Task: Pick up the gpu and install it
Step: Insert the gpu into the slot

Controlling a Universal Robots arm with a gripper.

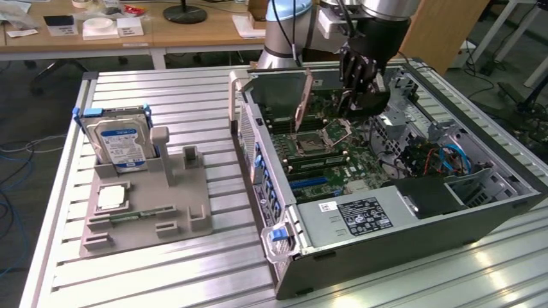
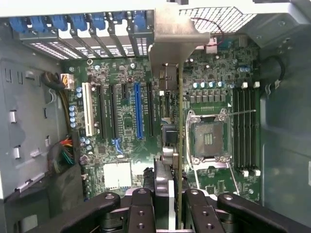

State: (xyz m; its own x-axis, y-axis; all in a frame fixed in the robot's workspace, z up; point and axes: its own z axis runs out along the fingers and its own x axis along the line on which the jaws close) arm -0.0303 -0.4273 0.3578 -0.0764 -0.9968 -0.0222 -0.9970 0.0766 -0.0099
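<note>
On the metal surface by wooden desks, an open case is laid. Inside, the gpu is clasped by the end effector.

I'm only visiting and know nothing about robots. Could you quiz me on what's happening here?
1. True or false: the gripper holds the gpu edge-on over the motherboard.
2. Where is the hard drive? A in the gripper; B upright in the grey holder; C on the floor.
3. Fill in: the computer case lies with its upper side ___.
Key: 1 true; 2 B; 3 open.
</note>
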